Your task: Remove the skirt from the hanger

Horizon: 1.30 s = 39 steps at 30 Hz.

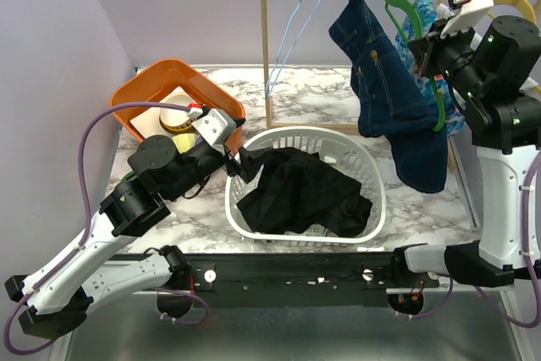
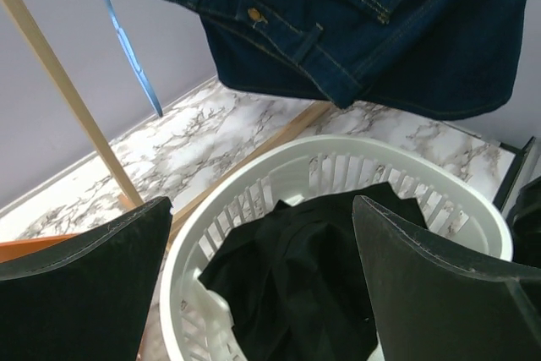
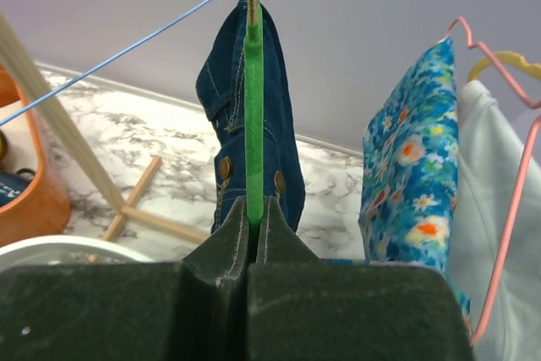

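Observation:
A dark denim skirt (image 1: 393, 99) (image 2: 355, 31) (image 3: 275, 99) hangs draped over a green hanger (image 1: 439, 99) (image 3: 254, 124) held off the rack's rail, its lower part drooping beside the basket. My right gripper (image 1: 418, 46) (image 3: 254, 209) is raised at the rack and shut on the green hanger's top, with the skirt's buttoned front just beyond its tips. High above the basket's left rim, my left gripper (image 1: 241, 162) (image 2: 262, 202) is wide open with nothing between its fingers, to the left of the skirt.
A white laundry basket (image 1: 372, 175) (image 2: 254, 179) holds a black garment (image 1: 304, 192) (image 2: 296, 285). An orange bin (image 1: 169, 78) sits at the back left. On the wooden rack (image 1: 266, 40) hang an empty blue wire hanger (image 1: 296, 23), a blue floral garment (image 3: 410, 150) and a pink hanger (image 3: 516, 192).

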Each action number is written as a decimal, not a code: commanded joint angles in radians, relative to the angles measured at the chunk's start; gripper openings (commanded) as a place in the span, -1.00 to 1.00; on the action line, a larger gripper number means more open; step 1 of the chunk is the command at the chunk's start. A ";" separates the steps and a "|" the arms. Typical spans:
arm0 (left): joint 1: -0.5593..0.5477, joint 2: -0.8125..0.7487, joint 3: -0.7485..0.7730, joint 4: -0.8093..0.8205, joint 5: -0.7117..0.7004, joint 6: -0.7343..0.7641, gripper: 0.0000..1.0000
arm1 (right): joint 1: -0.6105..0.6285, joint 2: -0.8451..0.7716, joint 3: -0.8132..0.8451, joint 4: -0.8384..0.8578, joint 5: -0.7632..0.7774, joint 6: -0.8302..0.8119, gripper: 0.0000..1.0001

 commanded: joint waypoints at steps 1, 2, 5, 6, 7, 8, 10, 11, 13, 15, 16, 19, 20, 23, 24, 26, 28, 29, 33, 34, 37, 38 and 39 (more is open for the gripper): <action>0.003 0.015 0.062 -0.014 0.056 -0.062 0.98 | -0.003 -0.089 0.005 0.026 -0.080 0.041 -0.99; 0.003 0.021 0.066 -0.010 0.074 -0.073 0.98 | -0.002 -0.117 0.000 0.023 -0.093 0.045 -0.99; 0.003 0.030 0.076 0.024 0.113 -0.125 0.98 | -0.003 -0.157 -0.018 0.015 -0.142 0.075 -0.99; 0.003 0.035 0.083 0.033 0.120 -0.136 0.98 | -0.002 -0.186 -0.020 0.002 -0.156 0.084 -0.99; 0.003 0.039 0.089 0.041 0.121 -0.151 0.98 | -0.002 -0.200 -0.020 -0.005 -0.168 0.104 -0.99; 0.003 0.053 0.099 0.045 0.122 -0.178 0.98 | -0.002 -0.217 -0.020 -0.009 -0.183 0.116 -0.99; 0.003 0.075 0.131 0.047 0.117 -0.209 0.98 | -0.003 -0.264 -0.021 -0.015 -0.206 0.160 -0.99; 0.003 0.096 0.140 0.052 0.117 -0.243 0.98 | -0.003 -0.281 -0.024 -0.015 -0.229 0.171 -0.99; 0.003 0.116 0.158 0.059 0.153 -0.269 0.98 | -0.003 -0.331 -0.038 0.001 -0.257 0.211 -0.99; 0.003 0.140 0.152 0.091 0.197 -0.315 0.98 | -0.002 -0.364 -0.066 0.043 -0.309 0.251 -0.99; 0.003 0.147 0.146 0.111 0.235 -0.333 0.98 | -0.003 -0.390 -0.076 0.066 -0.339 0.292 -0.99; 0.003 0.162 0.105 0.208 0.292 -0.409 0.98 | -0.003 -0.433 -0.150 0.191 -0.445 0.415 -0.99; 0.003 0.170 0.097 0.254 0.297 -0.425 0.98 | -0.003 -0.457 -0.167 0.224 -0.476 0.446 -0.99; 0.003 0.176 0.057 0.329 0.292 -0.484 0.98 | -0.003 -0.494 -0.208 0.316 -0.457 0.521 -0.99; 0.003 0.180 0.041 0.341 0.286 -0.491 0.98 | -0.002 -0.500 -0.208 0.330 -0.443 0.530 -0.99; 0.003 0.182 0.024 0.377 0.274 -0.511 0.98 | -0.003 -0.507 -0.196 0.337 -0.426 0.553 -0.99; 0.003 0.191 0.007 0.397 0.277 -0.525 0.98 | -0.002 -0.517 -0.199 0.372 -0.427 0.579 -0.99; 0.001 0.193 0.001 0.432 0.285 -0.544 0.98 | -0.003 -0.524 -0.213 0.389 -0.438 0.607 -0.99; 0.003 0.203 -0.032 0.542 0.366 -0.602 0.98 | -0.002 -0.539 -0.244 0.451 -0.446 0.650 -0.99; 0.001 0.205 -0.035 0.561 0.375 -0.610 0.98 | -0.002 -0.545 -0.251 0.458 -0.447 0.658 -0.99; 0.001 0.222 -0.030 0.598 0.381 -0.628 0.98 | -0.003 -0.553 -0.291 0.503 -0.464 0.696 -0.99; 0.001 0.226 -0.027 0.601 0.384 -0.627 0.98 | -0.003 -0.554 -0.300 0.514 -0.469 0.717 -0.99; 0.000 0.239 -0.024 0.602 0.387 -0.627 0.98 | -0.003 -0.556 -0.314 0.535 -0.472 0.725 -0.99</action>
